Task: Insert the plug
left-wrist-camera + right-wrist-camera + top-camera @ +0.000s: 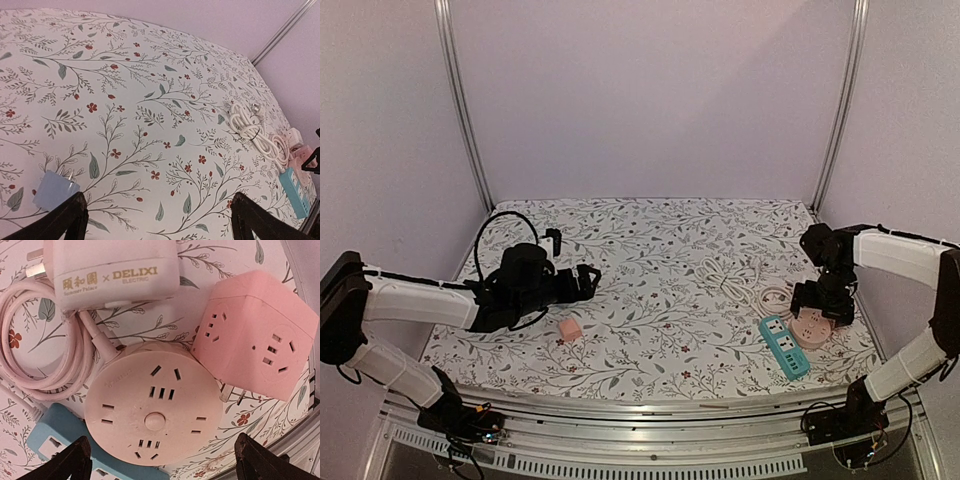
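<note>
A small pink plug block lies on the floral cloth near the left arm. In the left wrist view it looks pale, with metal prongs up, just beside my left finger. My left gripper is open and empty, hovering over bare cloth. My right gripper is open and empty, directly above the round pink socket hub, which also shows in the top view. The hub lies between the right fingers in the wrist view.
A pink cube socket, a white DELIXI-labelled adapter with a coiled pink cable, and a blue power strip crowd the hub. A white coiled cable lies mid-table. The table's right edge is close.
</note>
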You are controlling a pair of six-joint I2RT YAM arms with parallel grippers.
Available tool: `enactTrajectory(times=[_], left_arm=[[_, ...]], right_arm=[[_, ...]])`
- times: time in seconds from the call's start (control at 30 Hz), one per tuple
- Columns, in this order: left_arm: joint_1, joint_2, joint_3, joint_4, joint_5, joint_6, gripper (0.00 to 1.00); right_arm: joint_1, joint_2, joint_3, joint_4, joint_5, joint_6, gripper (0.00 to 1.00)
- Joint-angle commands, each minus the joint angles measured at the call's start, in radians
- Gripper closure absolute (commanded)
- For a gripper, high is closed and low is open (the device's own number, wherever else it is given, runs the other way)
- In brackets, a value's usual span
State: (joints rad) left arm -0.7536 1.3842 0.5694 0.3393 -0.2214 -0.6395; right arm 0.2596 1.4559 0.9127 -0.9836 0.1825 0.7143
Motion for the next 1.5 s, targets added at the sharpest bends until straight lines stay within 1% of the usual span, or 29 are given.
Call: enactTrajectory(times=[0.0,0.13,0.3,0.43,0.7,0.8,0.87,0.97,1.07,1.23,1.3,1.4,1.47], left_arm=[[-0.01,-0.015,-0.012,0.012,0.002,0.006,0.01],[-0.01,-0.019,-0.015,0.01,-0.004,0.007,0.01],[-0.01,-0.018,-0.017,0.013,-0.009,0.009,0.01],[-0.01,-0.011,-0.014,0.013,-0.009,0.008,0.01],[-0.01,-0.011,-0.016,0.012,-0.013,0.007,0.01],[-0.01,-0.009,-0.017,0.013,-0.014,0.007,0.01],[-0.01,-0.009,-0.016,0.013,-0.014,0.006,0.01],[-0.01,-0.01,-0.019,0.013,-0.015,0.004,0.01],[-0.01,-0.01,-0.02,0.013,-0.017,0.003,0.01],[-0.01,-0.01,-0.021,0.016,-0.015,-0.001,0.01],[-0.01,-0.009,-0.02,0.017,-0.015,0.0,0.01],[-0.011,-0.01,-0.022,0.017,-0.014,0.0,0.01],[-0.01,-0.01,-0.022,0.017,-0.014,-0.002,0.01]], right_arm=[[0.004,-0.017,-0.015,0.008,-0.001,-0.021,0.01],[0.006,0.037,-0.025,0.083,-0.07,-0.055,0.01],[0.023,0.039,0.016,0.098,-0.016,-0.098,0.01],[0.046,0.059,0.075,0.1,0.003,-0.104,0.09],[0.08,0.167,0.164,0.105,0.052,-0.086,0.19],[0.082,0.215,0.174,0.136,0.052,-0.088,0.29],[0.083,0.244,0.188,0.142,0.063,-0.09,0.31],[0.082,0.295,0.204,0.151,0.078,-0.096,0.32],[0.082,0.332,0.215,0.16,0.092,-0.102,0.38],[0.082,0.36,0.217,0.181,0.119,-0.105,0.43],[0.081,0.372,0.216,0.187,0.116,-0.106,0.48],[0.082,0.385,0.207,0.203,0.099,-0.108,0.63],[0.082,0.385,0.202,0.217,0.078,-0.107,0.71]])
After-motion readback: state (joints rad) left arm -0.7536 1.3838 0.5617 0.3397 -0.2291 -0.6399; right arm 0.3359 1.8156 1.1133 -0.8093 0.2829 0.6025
